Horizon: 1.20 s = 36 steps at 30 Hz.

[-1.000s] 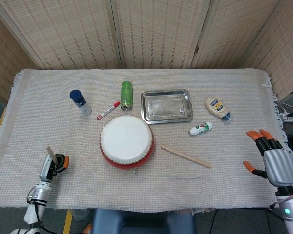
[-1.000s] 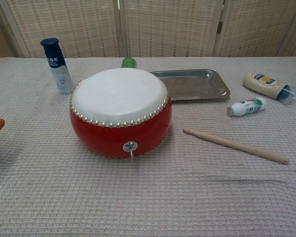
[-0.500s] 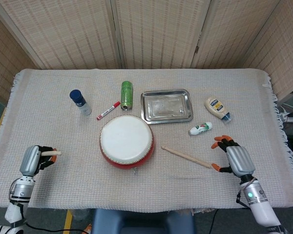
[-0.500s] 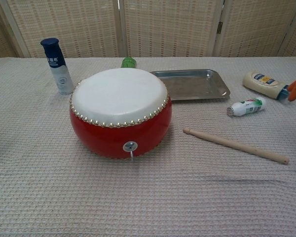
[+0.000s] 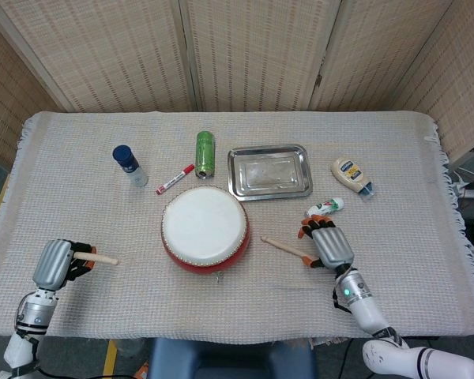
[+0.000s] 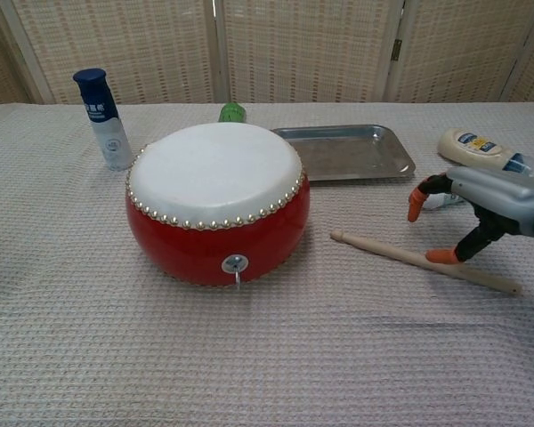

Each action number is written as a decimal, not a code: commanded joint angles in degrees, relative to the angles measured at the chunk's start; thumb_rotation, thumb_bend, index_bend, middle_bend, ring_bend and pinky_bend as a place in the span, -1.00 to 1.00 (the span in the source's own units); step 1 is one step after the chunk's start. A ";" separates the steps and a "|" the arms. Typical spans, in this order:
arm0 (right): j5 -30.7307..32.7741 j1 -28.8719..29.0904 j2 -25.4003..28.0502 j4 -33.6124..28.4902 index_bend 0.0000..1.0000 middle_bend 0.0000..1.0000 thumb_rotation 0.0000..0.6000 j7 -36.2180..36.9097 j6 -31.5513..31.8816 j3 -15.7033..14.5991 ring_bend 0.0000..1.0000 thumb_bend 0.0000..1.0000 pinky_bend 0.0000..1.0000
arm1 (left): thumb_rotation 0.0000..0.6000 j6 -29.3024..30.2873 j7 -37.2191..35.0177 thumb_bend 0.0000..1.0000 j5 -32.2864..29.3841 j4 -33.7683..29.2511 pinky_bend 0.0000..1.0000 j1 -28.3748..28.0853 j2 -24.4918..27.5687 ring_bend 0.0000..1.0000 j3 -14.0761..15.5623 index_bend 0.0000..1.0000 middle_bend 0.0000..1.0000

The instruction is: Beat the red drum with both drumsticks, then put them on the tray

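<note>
The red drum [image 5: 205, 227] with its white skin stands mid-table, also large in the chest view [image 6: 215, 200]. Behind it to the right lies the steel tray [image 5: 269, 171], bare [image 6: 347, 151]. One drumstick [image 5: 283, 247] lies on the cloth right of the drum. My right hand [image 5: 328, 243] hovers over its far end with fingers apart and arched; in the chest view an orange fingertip [image 6: 441, 256] is at the stick [image 6: 400, 255]. My left hand [image 5: 59, 264] grips the other drumstick [image 5: 103, 258], which points right toward the drum. The chest view does not show the left hand.
A blue-capped bottle [image 5: 129, 164], a red marker [image 5: 175, 179] and a green can [image 5: 205, 153] lie behind the drum on the left. A mayonnaise bottle [image 5: 351, 174] and a small white tube [image 5: 325, 207] sit right of the tray, the tube just beyond my right hand.
My right hand has moved left from the table's right edge to above the lying drumstick. The stick in my left hand has swung from upright to pointing right.
</note>
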 commanded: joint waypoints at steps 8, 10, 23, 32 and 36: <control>0.30 4.97 -7.18 7.50 -0.12 -0.60 1.00 -4.25 -2.38 -0.12 -1.00 -0.50 -0.73 | 1.00 -0.80 0.30 0.34 -0.23 -0.58 1.00 -0.17 0.79 1.00 0.71 1.00 1.00; 0.42 5.29 -7.67 8.16 -0.12 -0.60 1.00 -4.51 -2.45 -0.16 -1.00 -0.46 -0.73 | 1.00 -1.04 0.27 0.34 -0.27 -0.65 1.00 -0.19 0.99 1.00 0.89 1.00 1.00; 0.80 6.21 -9.02 10.27 -0.04 -0.60 1.00 -4.25 -3.28 -1.25 -1.00 -0.40 -0.73 | 1.00 -2.42 0.21 0.32 -0.59 -0.97 1.00 -0.66 1.79 1.00 1.49 1.00 1.00; -1.62 4.80 -7.28 8.27 0.27 -0.60 1.00 1.83 -1.49 -1.58 -0.98 -0.16 -0.72 | 1.00 -2.39 -0.28 0.29 -0.76 -1.14 1.00 -0.64 2.01 1.00 1.60 1.00 1.00; -3.32 3.13 -3.32 3.37 0.32 -0.60 1.00 11.31 0.07 0.09 -0.92 -0.16 -0.68 | 1.00 -2.02 -0.39 0.29 -0.95 -1.34 1.00 -0.40 2.22 1.00 1.56 1.00 1.00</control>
